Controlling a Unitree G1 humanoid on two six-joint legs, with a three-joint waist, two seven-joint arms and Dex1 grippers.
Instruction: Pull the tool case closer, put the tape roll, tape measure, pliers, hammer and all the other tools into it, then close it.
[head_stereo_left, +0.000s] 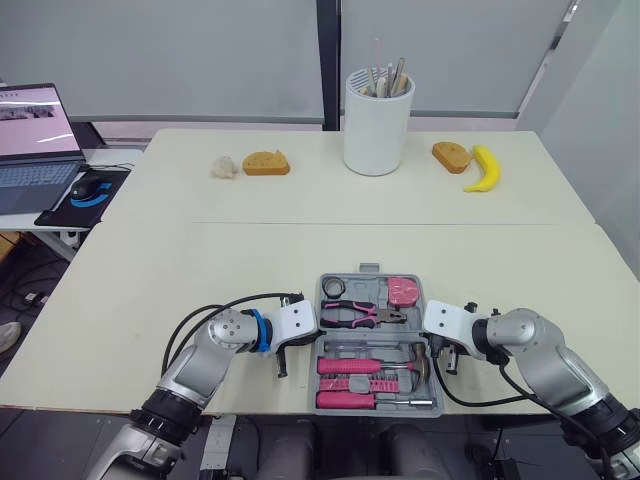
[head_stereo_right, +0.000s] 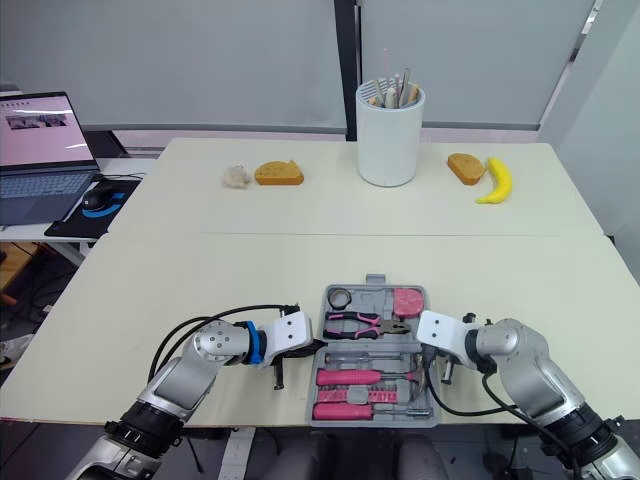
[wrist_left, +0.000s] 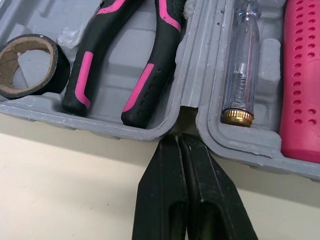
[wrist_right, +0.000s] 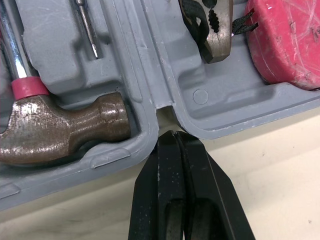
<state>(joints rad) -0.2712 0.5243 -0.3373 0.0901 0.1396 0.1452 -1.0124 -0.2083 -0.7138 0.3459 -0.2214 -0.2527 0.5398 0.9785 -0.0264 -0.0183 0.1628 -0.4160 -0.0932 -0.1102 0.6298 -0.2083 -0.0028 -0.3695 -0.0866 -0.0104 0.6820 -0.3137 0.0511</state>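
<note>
The grey tool case (head_stereo_left: 322, 300) lies open near the table's front edge. Its far half holds a black tape roll (head_stereo_left: 333, 288), pink-and-black pliers (head_stereo_left: 360, 314) and a pink tape measure (head_stereo_left: 404, 291). A hammer (head_stereo_left: 385, 365) and pink-handled tools fill the near half. My left gripper (wrist_left: 178, 142) is shut, its tips at the hinge notch on the case's left side. My right gripper (wrist_right: 174, 137) is also shut and holds nothing. Its tips rest at the hinge notch on the right side, beside the hammer head (wrist_right: 65, 130).
A white utensil holder (head_stereo_left: 378, 122) stands at the back centre. A banana (head_stereo_left: 485, 168) and a bread piece (head_stereo_left: 451, 155) lie at the back right, another bread piece (head_stereo_left: 265, 163) at the back left. A laptop (head_stereo_left: 35, 140) and a mouse (head_stereo_left: 90, 187) sit on a side table on the left.
</note>
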